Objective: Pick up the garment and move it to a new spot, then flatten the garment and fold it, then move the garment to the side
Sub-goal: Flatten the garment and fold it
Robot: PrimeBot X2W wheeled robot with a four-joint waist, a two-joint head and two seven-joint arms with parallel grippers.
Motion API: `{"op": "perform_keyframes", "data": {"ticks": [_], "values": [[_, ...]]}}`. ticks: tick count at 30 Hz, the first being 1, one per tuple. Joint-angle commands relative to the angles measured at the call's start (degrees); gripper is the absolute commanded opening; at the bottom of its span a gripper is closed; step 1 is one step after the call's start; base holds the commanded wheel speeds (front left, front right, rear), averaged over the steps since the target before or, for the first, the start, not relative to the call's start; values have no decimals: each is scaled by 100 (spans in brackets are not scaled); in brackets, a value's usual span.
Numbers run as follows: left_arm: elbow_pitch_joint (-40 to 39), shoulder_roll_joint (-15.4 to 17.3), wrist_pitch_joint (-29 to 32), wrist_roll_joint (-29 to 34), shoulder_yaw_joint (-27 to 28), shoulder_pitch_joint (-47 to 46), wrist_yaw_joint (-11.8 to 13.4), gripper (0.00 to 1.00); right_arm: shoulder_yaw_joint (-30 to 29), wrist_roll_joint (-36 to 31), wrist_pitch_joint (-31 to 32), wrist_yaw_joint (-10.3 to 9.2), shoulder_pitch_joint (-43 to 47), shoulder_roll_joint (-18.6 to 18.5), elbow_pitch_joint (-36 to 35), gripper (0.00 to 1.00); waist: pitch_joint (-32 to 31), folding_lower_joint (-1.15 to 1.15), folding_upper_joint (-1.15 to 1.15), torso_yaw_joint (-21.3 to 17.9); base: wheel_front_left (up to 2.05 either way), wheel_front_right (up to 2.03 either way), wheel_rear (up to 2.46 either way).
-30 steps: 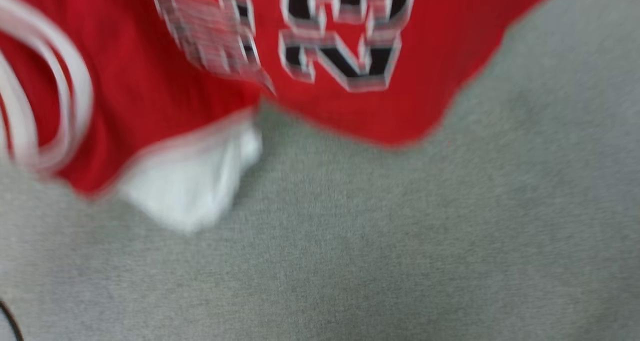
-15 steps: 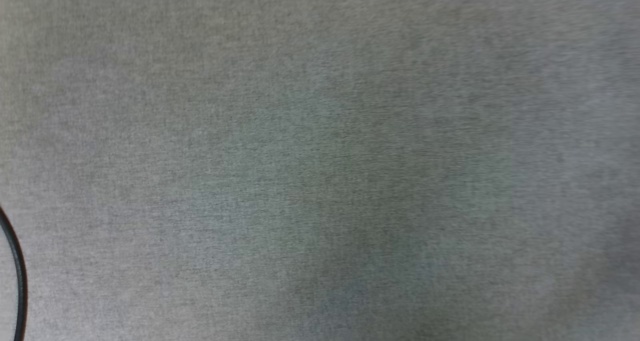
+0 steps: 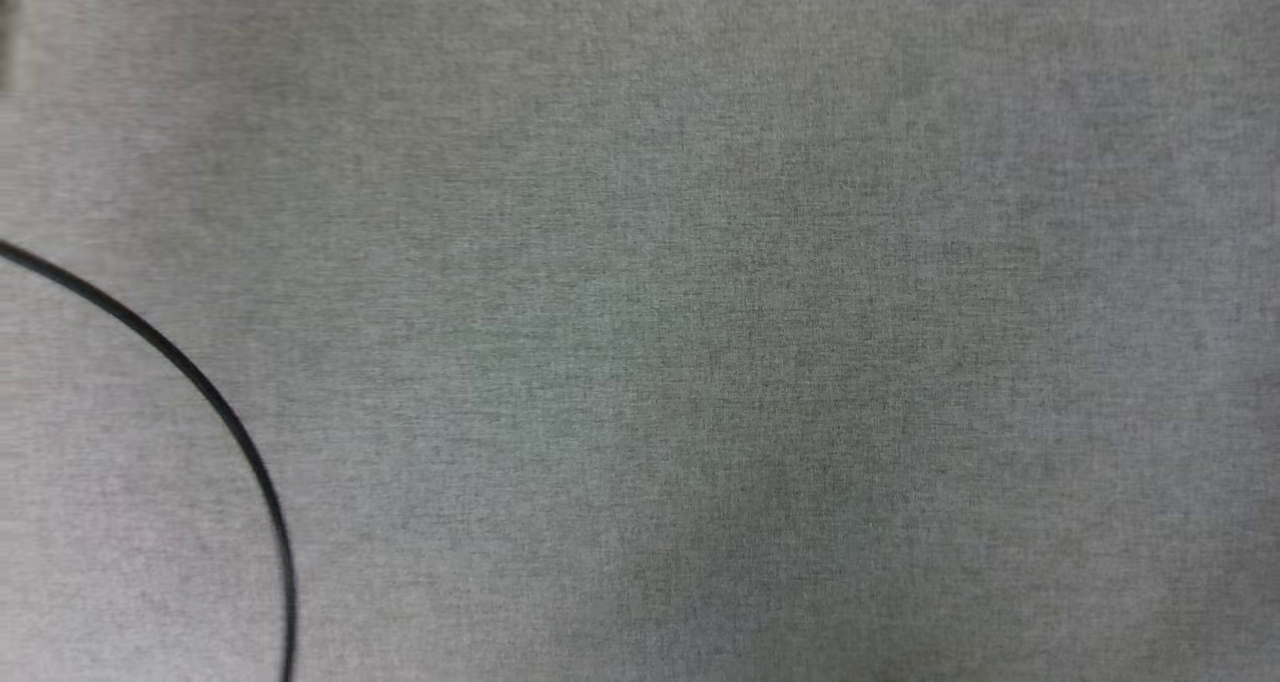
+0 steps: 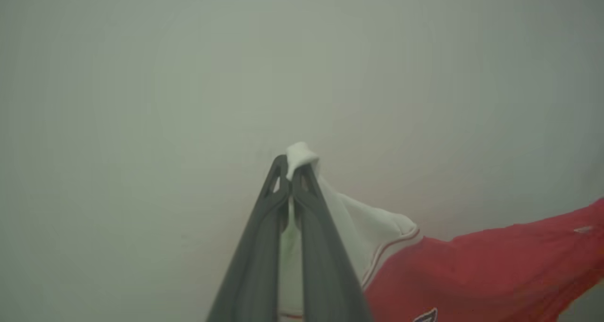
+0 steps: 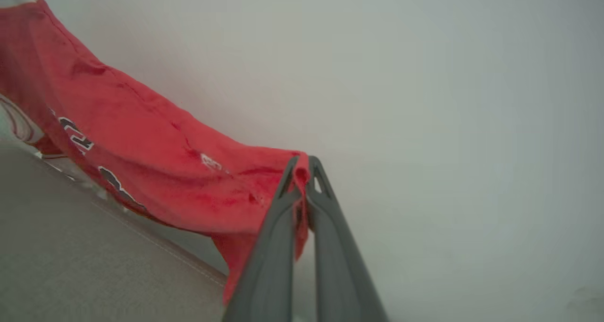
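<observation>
The garment (image 4: 495, 270) is a red jersey with a white part (image 4: 363, 223), hanging in the air. In the left wrist view my left gripper (image 4: 291, 168) is shut on the tip of the white part. In the right wrist view my right gripper (image 5: 302, 168) is shut on a red edge of the garment (image 5: 155, 161), which stretches away to the upper left with its lettering partly showing. Both grippers hold it up before a pale blank wall.
The head view looks down on grey fabric surface (image 3: 700, 312) with a thin black curved line (image 3: 210, 392) at the lower left. In the right wrist view a grey surface with a seamed edge (image 5: 94, 246) lies under the hanging cloth.
The red garment filled the top of the head view one second ago and has since left that view. The black curved line has shifted further into the picture, so the camera has moved.
</observation>
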Motion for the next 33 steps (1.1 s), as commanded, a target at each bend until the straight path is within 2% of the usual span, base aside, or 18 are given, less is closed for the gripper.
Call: {"op": "perform_keyframes", "data": {"ticks": [1, 7, 11, 12, 14, 19, 22, 29, 33], "values": [[-91, -55, -33, -7, -26, 422, -30, 0, 27, 67, -104, -4, 265, 4, 78, 0, -135, -1, 0, 48, 0, 0, 0], [-749, -156, -48, 87, 76, 2379, 23, 0, 318, 336, -436, -4, 1435, -33, 333, 0, -672, -1, 0, 61, 0, 0, 0], [-1189, -59, -50, 154, 163, 3760, 33, 0, 605, 709, -566, -4, 2259, -149, 337, 0, -1175, -1, 0, 65, 0, 0, 0], [-1189, -59, -50, 154, 163, 3760, 33, 0, 605, 709, -566, -4, 2259, -149, 337, 0, -1175, -1, 0, 65, 0, 0, 0], [-1376, -15, -50, 81, 196, 4434, 57, 0, 748, 937, -578, -4, 2674, -221, 289, 0, -1437, -1, 0, 79, 0, 0, 0], [-1825, 287, 149, -10, -9, 5862, 107, 0, 1115, 1403, -402, -4, 3634, -548, 70, 0, -2054, -1, 0, 97, 0, 0, 0], [-2152, 472, 317, -76, -86, 6607, 219, 0, 1188, 1676, -312, -4, 4104, -721, -104, 0, -2333, -1, 0, 115, 0, 0, 0], [-2941, 959, 766, -182, -231, 8041, 513, 0, 1177, 2197, -56, -4, 5022, -1065, -555, 0, -2832, -1, 0, 93, 0, 0, 0], [-3324, 1112, 899, -320, -230, 8674, 686, 0, 1112, 2466, 93, -4, 5582, -1176, -779, 0, -3078, -1, 0, 88, 0, 0, 0]]}}
